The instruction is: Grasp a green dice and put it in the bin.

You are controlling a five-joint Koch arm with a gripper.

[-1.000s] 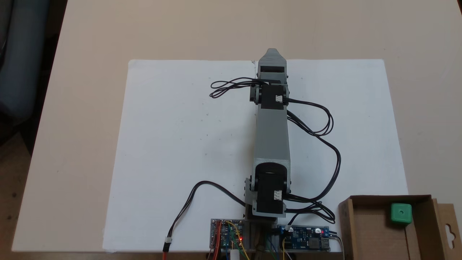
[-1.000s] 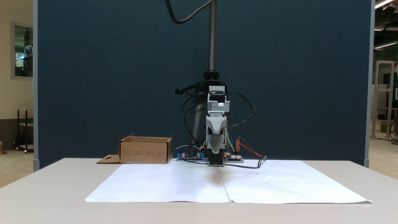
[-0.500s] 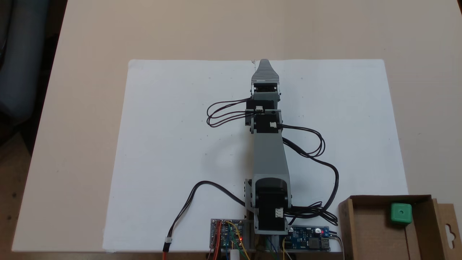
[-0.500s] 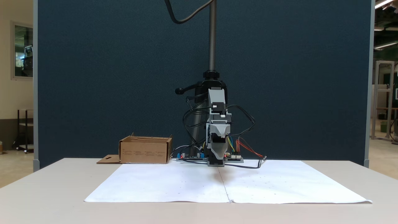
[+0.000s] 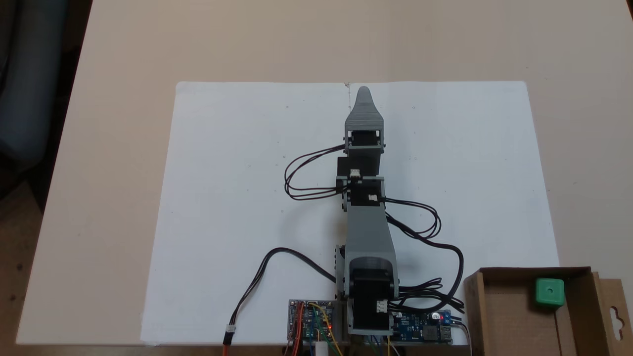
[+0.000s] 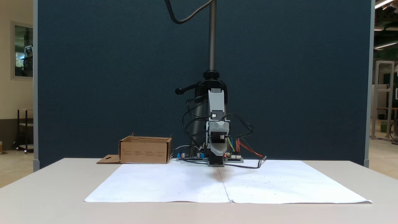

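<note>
Green and shiny, the green dice (image 5: 549, 291) sits inside the bin (image 5: 504, 316), close to the far right corner of it in the fixed view from above, with one dark dot on its top face. It lies on the brown floor of the box, and nothing is touching it from above. The bin is made of brown cardboard and stands at the bottom right of that picture, just off the corner of the white paper (image 5: 237, 188). A flat flap (image 5: 615, 316) with a cut-out hole sticks out on its right side. In the fixed view from the front, the bin (image 6: 145, 151) stands on the left, and its walls hide the dice. The gripper (image 5: 364, 92) is well apart from the bin. It points away from the arm's base, over the far middle of the paper, near the paper's centre fold. From above only one grey pointed jaw shows, with the other under it, so I cannot tell if it is open or closed. From the front, the gripper (image 6: 217, 152) is held level, clear of the paper, and it holds nothing that I can see. The grey arm (image 5: 368, 232) reaches out over the middle of the paper. Black wires (image 5: 435, 232) loop on both sides of it. Small circuit boards (image 5: 311, 321) with coloured wires sit by the arm's base at the near edge of the beige table (image 5: 296, 39). A dark blue wall (image 6: 108, 77) stands behind the table.
</note>
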